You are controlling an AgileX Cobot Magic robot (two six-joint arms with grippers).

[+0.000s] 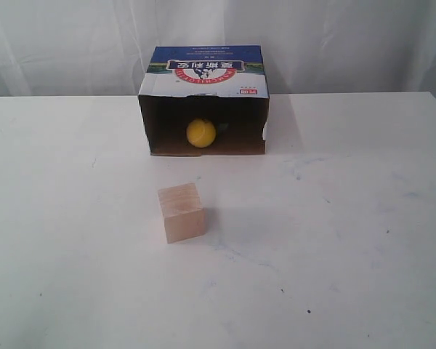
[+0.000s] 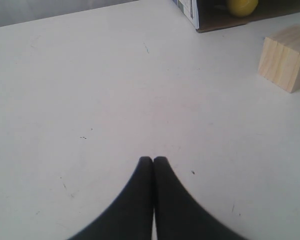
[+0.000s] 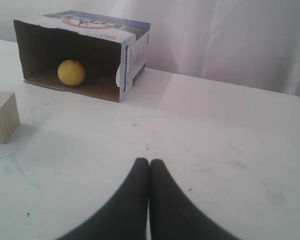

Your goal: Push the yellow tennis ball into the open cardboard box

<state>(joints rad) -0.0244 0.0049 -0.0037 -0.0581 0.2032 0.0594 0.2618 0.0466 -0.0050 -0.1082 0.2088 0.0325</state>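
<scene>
surface: white table point(image 1: 363, 240), faint scuffs | backdrop: white curtain point(image 1: 334, 43) | light: soft, even

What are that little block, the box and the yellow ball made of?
The block looks like pale, bare wood: grain lines show on its faces. The box looks like brown cardboard with a printed top; its raw brown inside shows. The ball is matte yellow, perhaps felt like a tennis ball's, but it is too blurred to confirm.
</scene>
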